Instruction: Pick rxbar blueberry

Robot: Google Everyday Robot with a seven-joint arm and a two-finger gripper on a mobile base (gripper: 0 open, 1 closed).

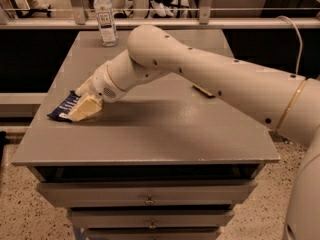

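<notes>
The rxbar blueberry (61, 109) is a dark navy-blue wrapper with white print, lying flat near the left edge of the grey table (165, 134). My gripper (79, 113) is down at the table surface, lying over the bar's right side, and its cream tip covers part of the wrapper. The white arm reaches in from the right across the table. I cannot see whether the bar is held.
A clear water bottle (104, 17) stands at the table's far left corner. A small tan object (203, 90) lies mid-table, partly hidden behind the arm. Drawers (150, 200) sit under the tabletop. A railing runs behind the table.
</notes>
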